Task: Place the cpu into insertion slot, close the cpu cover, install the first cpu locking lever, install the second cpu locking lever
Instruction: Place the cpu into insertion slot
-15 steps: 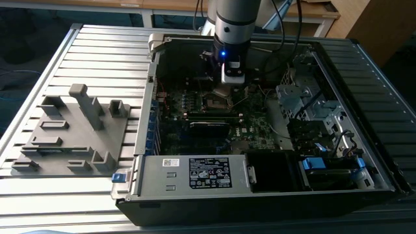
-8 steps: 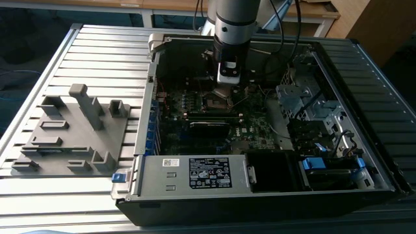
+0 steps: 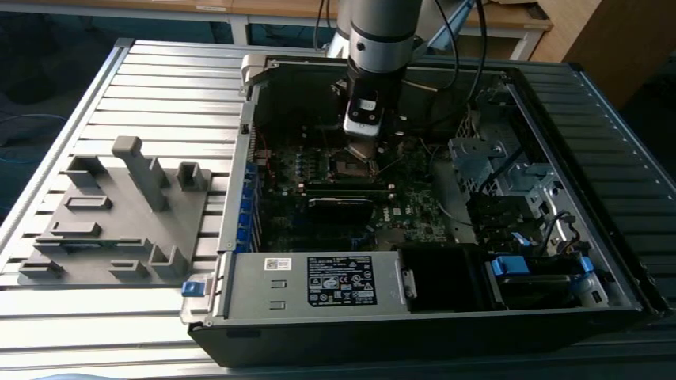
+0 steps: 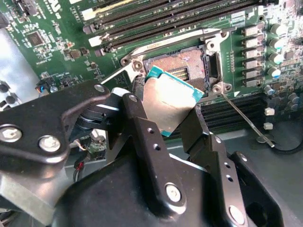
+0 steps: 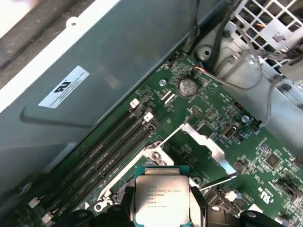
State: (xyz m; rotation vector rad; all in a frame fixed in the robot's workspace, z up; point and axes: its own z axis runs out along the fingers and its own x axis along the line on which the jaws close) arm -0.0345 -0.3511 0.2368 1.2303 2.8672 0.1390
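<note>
My gripper [image 4: 165, 118] is shut on the cpu [image 4: 166, 101], a flat silver square with a teal edge, gripped on two opposite sides by black fingers [image 4: 142, 127]. The cpu hangs tilted just over a corner of the insertion slot [image 4: 184, 64], whose gold contact field lies uncovered inside its silvery rim. The first wrist view shows the cpu [image 5: 162, 196] face up between the fingers [image 5: 199, 203], and the cpu cover [image 5: 208, 144] standing swung open beyond it. A thin locking lever [image 4: 239, 113] sticks out unlatched beside the slot. In the exterior view the gripper [image 3: 359, 149] reaches down into the open computer case.
Long black memory slots [image 4: 180, 19] run beside the socket. The case walls [image 3: 243, 158], a power supply [image 3: 317, 281] and a metal drive cage [image 3: 486, 158] with cables surround the motherboard. A grey fixture block [image 3: 116, 214] stands on the slatted table at the exterior view's left.
</note>
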